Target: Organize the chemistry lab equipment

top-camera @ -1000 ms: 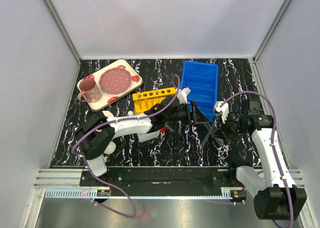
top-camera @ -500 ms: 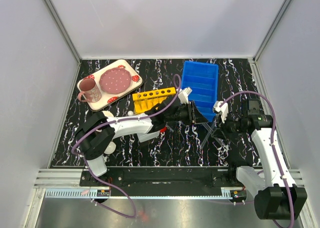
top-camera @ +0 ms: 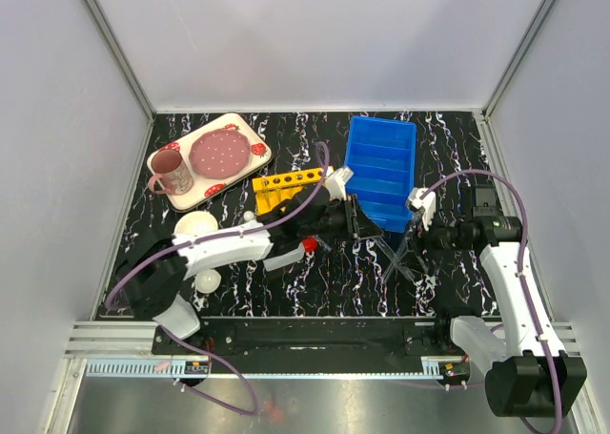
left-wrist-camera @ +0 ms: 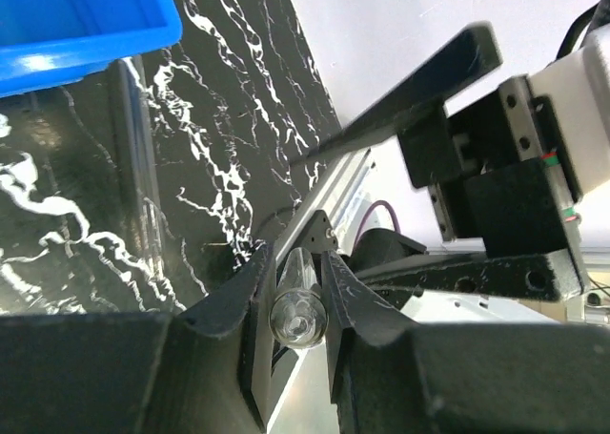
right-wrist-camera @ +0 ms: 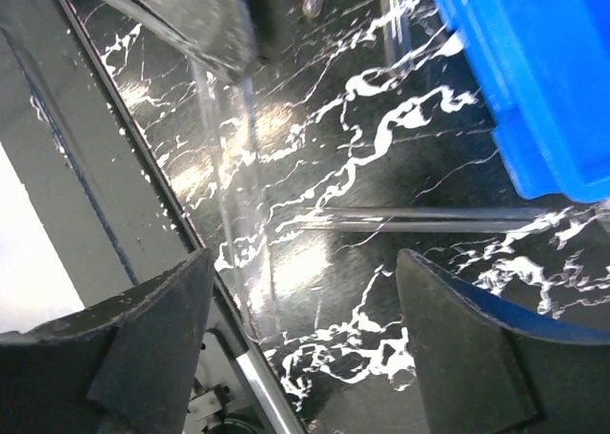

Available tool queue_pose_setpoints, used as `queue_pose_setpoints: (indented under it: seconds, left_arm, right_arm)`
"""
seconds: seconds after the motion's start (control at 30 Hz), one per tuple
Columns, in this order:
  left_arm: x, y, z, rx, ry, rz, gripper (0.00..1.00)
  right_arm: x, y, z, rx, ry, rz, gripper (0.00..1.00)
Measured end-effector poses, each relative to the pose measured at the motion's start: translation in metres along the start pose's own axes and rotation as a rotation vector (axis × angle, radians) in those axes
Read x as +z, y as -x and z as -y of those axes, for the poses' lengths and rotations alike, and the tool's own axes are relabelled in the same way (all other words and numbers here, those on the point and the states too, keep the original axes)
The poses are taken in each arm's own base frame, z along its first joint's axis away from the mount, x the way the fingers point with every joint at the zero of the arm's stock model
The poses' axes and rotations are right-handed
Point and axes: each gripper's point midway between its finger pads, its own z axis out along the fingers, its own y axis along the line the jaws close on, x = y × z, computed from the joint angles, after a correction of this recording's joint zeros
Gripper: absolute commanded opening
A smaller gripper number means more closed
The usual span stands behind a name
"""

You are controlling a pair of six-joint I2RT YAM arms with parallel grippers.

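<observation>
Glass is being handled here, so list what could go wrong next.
1. The left end effector pinches a test tube near one end; it may slip or crack.
2. The right end effector stands open close by; the two could bump.
3. On the table, loose tubes lie beside the blue bin; a low move might roll or crush them.

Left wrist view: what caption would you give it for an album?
Left gripper pinching a clear test tube above the black marbled table.
</observation>
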Motion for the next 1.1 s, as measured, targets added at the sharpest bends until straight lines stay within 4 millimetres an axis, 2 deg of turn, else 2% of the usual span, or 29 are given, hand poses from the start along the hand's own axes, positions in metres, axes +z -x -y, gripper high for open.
queue_pose_setpoints:
  seconds: [0.03, 0.07, 0.17, 0.27, 0.33, 0.43, 0.57, 0.67, 0.8, 0.97, 1.1]
  left_arm:
    - [-0.008, 0.003, 0.000, 0.017, 0.017, 0.009, 0.17]
    - [-0.014, 0.005, 0.001, 0.032, 0.027, 0.018, 0.17]
    - [-0.043, 0.023, 0.001, 0.091, 0.082, 0.066, 0.17]
    - [-0.080, 0.055, -0.011, 0.155, 0.184, 0.149, 0.17]
    - [-0.103, 0.077, -0.020, 0.195, 0.262, 0.203, 0.17]
    - [-0.135, 0.111, -0.034, 0.257, 0.398, 0.264, 0.17]
    - [-0.164, 0.147, -0.042, 0.345, 0.544, 0.305, 0.17]
    - [-0.172, 0.168, -0.043, 0.410, 0.619, 0.307, 0.17]
    - [-0.168, 0.185, -0.058, 0.475, 0.718, 0.261, 0.17]
    - [-0.160, 0.190, -0.089, 0.519, 0.832, 0.166, 0.17]
    - [-0.156, 0.192, -0.105, 0.541, 0.884, 0.116, 0.18]
  right_arm:
    - [-0.002, 0.005, 0.001, -0.002, -0.005, 0.008, 0.93]
    - [-0.005, 0.011, 0.002, -0.007, -0.012, 0.021, 0.99]
    - [-0.013, 0.031, 0.006, -0.029, -0.038, 0.064, 1.00]
    - [-0.018, 0.043, 0.013, -0.031, -0.083, 0.107, 1.00]
    - [-0.022, 0.043, 0.023, -0.004, -0.133, 0.137, 1.00]
    - [-0.024, 0.033, 0.033, 0.047, -0.194, 0.168, 1.00]
    - [-0.026, 0.028, 0.038, 0.078, -0.233, 0.190, 1.00]
    - [-0.027, 0.031, 0.041, 0.075, -0.246, 0.204, 1.00]
    - [-0.027, 0.032, 0.043, 0.073, -0.251, 0.210, 1.00]
    - [-0.029, 0.033, 0.046, 0.072, -0.262, 0.216, 1.00]
    - [-0.030, 0.032, 0.047, 0.078, -0.268, 0.218, 1.00]
